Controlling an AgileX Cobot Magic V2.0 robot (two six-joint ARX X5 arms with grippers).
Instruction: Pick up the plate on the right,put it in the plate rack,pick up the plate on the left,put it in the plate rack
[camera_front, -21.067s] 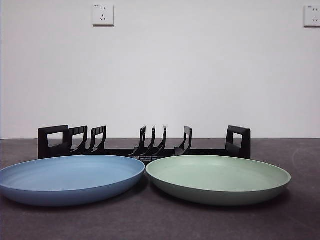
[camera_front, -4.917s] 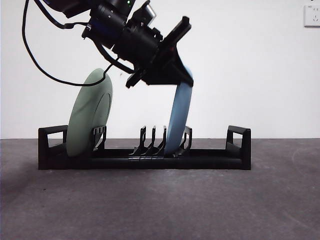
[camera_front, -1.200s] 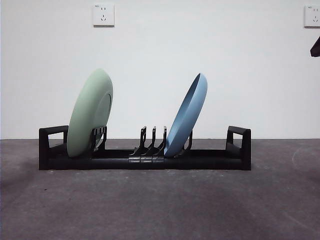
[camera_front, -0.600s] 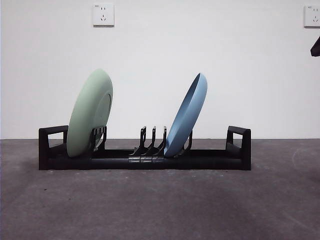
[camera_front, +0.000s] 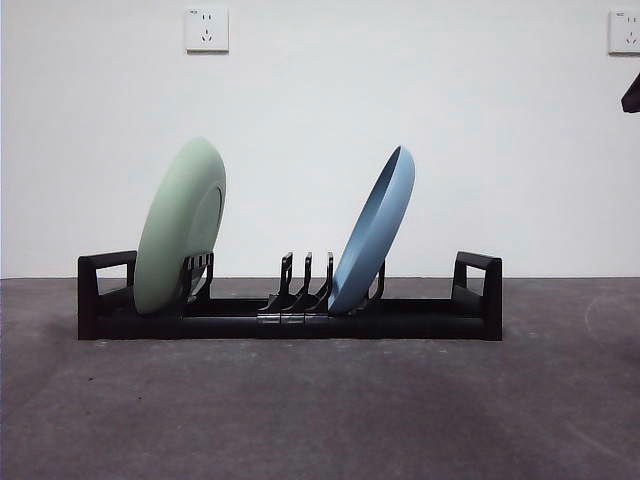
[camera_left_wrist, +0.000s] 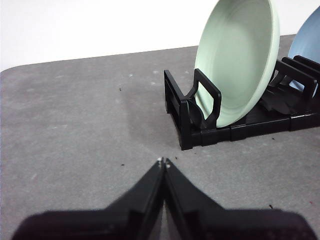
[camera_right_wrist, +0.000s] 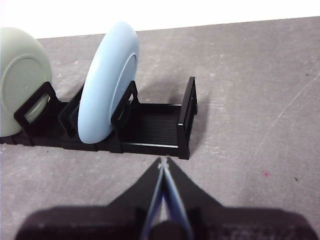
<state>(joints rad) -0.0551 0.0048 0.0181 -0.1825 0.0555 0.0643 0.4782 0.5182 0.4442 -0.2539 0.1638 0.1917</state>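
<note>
The black plate rack (camera_front: 290, 318) stands across the middle of the table. A green plate (camera_front: 180, 226) stands on edge in its left slots, also seen in the left wrist view (camera_left_wrist: 237, 60). A blue plate (camera_front: 373, 232) leans in the slots right of centre, seen too in the right wrist view (camera_right_wrist: 107, 82). My left gripper (camera_left_wrist: 163, 161) is shut and holds nothing, hovering off the rack's (camera_left_wrist: 200, 120) green-plate end. My right gripper (camera_right_wrist: 163, 161) is shut and holds nothing, off the rack's (camera_right_wrist: 160, 125) other end. A black arm tip (camera_front: 631, 95) shows at the front view's right edge.
Grey table surface (camera_front: 320, 410) stretches in front of the rack. A white wall with two sockets (camera_front: 206, 29) stands behind.
Nothing has moved over the last second. Long before, both plates lay flat in front of the rack; 4.5 s ago an arm was setting the blue plate into its slot, then it withdrew.
</note>
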